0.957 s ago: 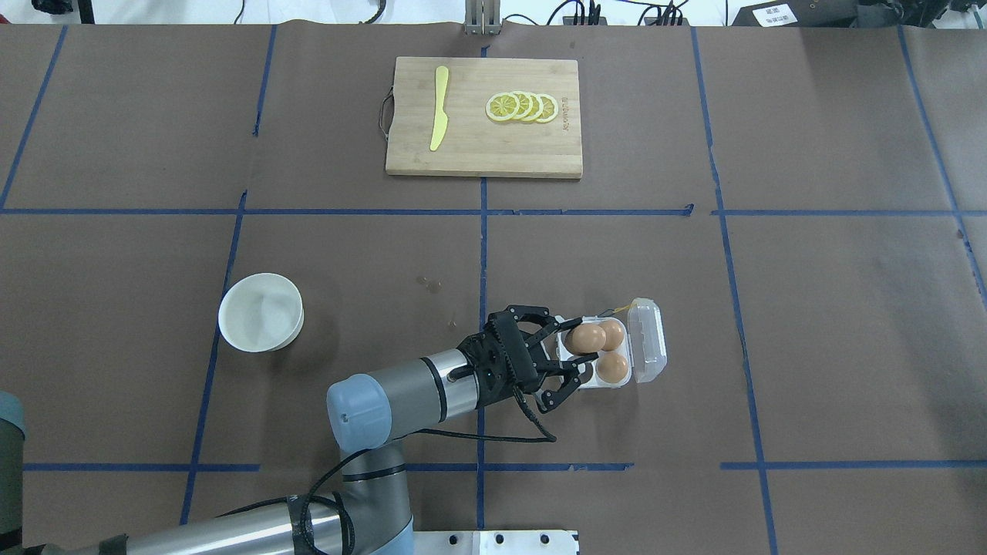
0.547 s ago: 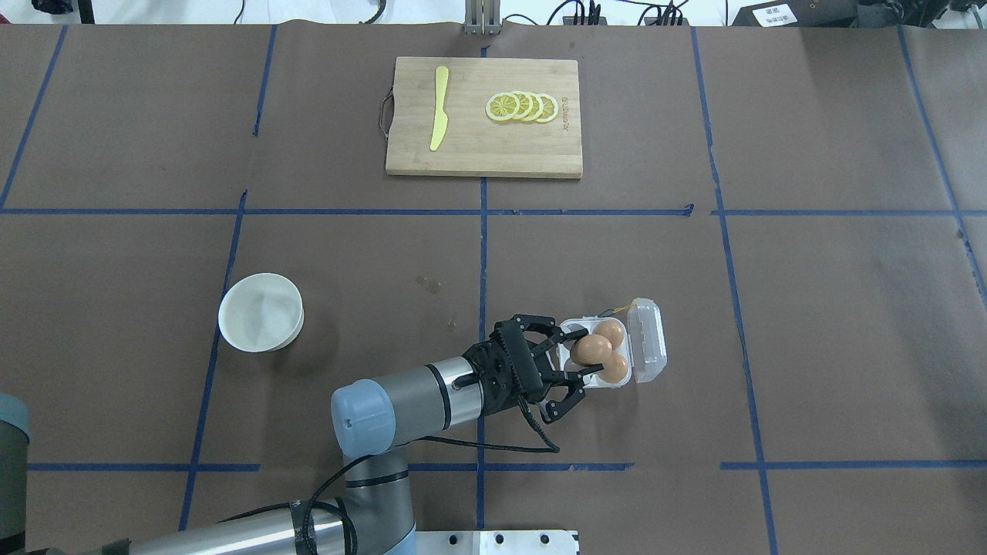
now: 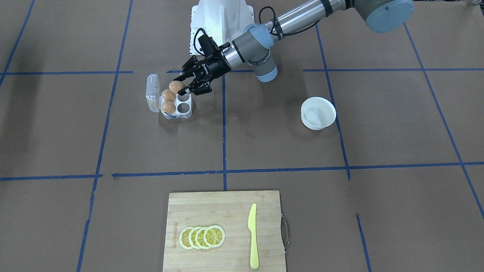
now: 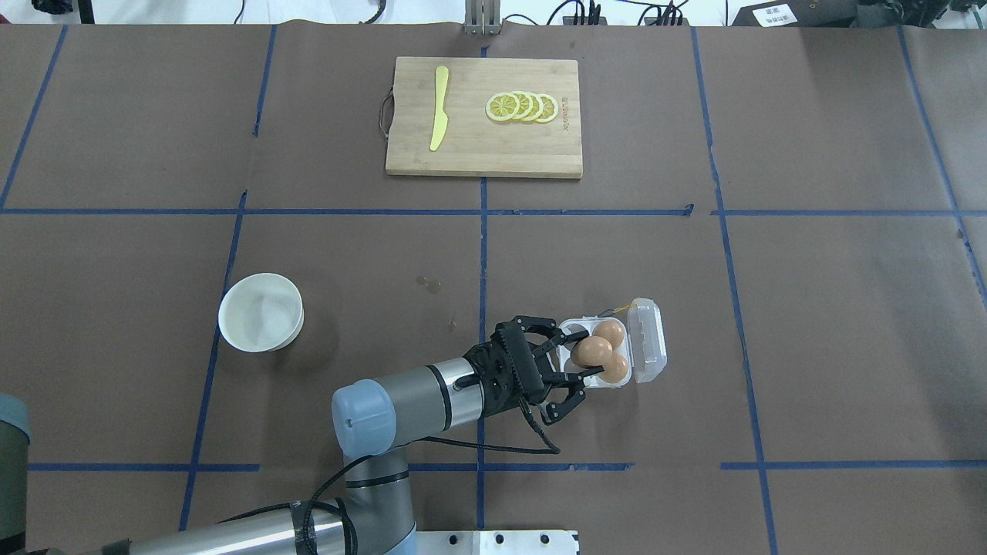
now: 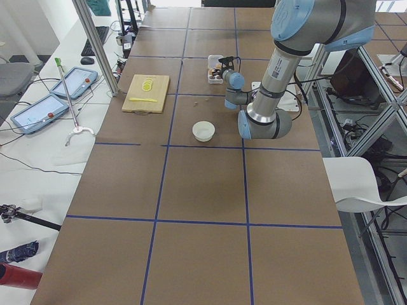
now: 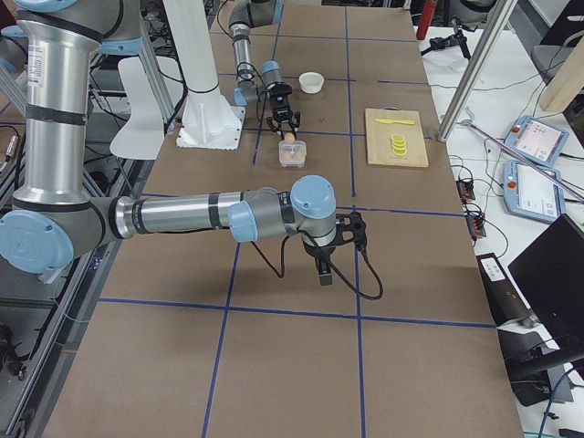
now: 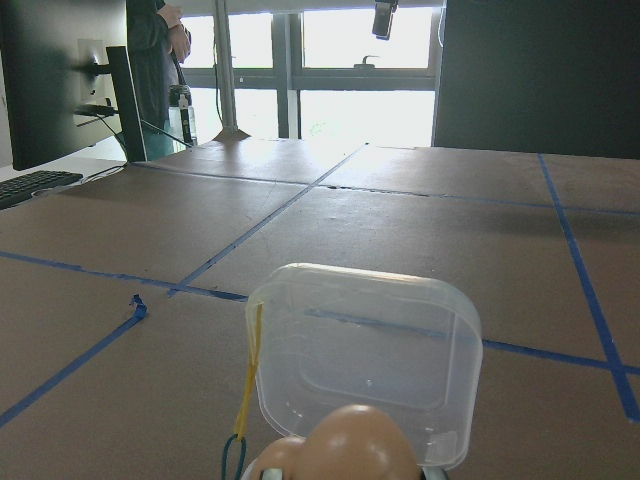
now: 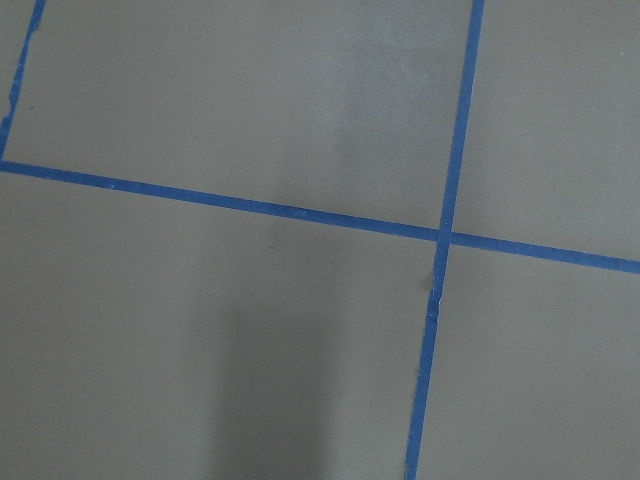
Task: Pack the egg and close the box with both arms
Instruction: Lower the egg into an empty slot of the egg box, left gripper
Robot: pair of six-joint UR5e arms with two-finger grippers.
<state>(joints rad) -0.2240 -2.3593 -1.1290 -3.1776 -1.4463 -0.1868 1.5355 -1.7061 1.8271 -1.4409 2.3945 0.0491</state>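
Your worktop [image 4: 848, 308] is covered in brown paper crossed by blue tape lines [image 4: 483, 254]. Bright daylight comes through tall windows [image 7: 340, 60] beyond it, beside a dark panel [image 7: 540, 75]. A white side desk [image 5: 25, 178] runs along one edge; a white chair [image 5: 356, 184] stands opposite.

Your egg [image 4: 591, 351] count is three: one over the box [image 4: 649, 339] and two seated in its four cells, which leaves two cells empty. You have one white bowl [image 4: 225, 314] on the bench [image 4: 848, 308], and one cutting board [image 4: 478, 150] with four lemon slices [image 4: 523, 106] and one yellow knife [image 4: 439, 108] on it. You have two arms, the left arm [image 4: 401, 405] and the right arm [image 6: 182, 215].
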